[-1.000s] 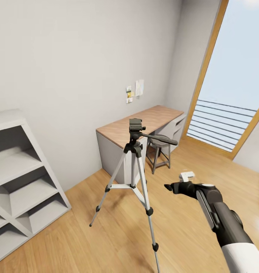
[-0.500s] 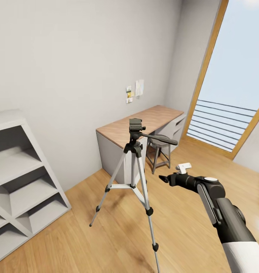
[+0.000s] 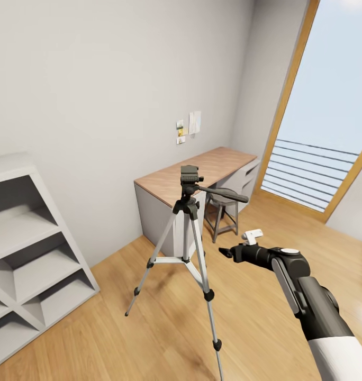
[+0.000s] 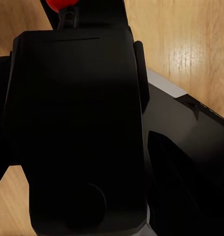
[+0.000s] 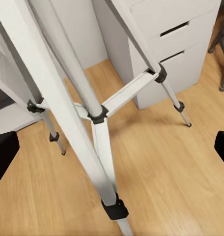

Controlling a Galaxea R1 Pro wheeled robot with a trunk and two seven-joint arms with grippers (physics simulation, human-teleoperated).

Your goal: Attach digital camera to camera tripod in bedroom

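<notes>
The camera tripod (image 3: 190, 186) stands on the wood floor in the middle of the head view, its silver-grey legs spread and its black pan handle pointing right. My right gripper (image 3: 224, 252) hangs at the height of the upper legs, just right of the tripod and apart from it. In the right wrist view the tripod's legs and centre brace (image 5: 98, 117) are close ahead. There my right gripper (image 5: 112, 147) is open, its black fingertips (image 5: 3, 153) at the picture's edges with nothing held between them. The digital camera is out of view. Dark robot bodywork (image 4: 77, 128) blocks the left wrist view.
A wood-topped desk (image 3: 202, 168) with drawers stands against the wall behind the tripod, a grey stool (image 3: 223, 210) tucked beside it. A grey shelf unit (image 3: 22, 238) stands at left. A tall wood-framed window (image 3: 329, 132) is at right. Open floor lies in front.
My right arm has risen and reached left, bringing the open gripper closer to the tripod. The tripod and the view have stayed still.
</notes>
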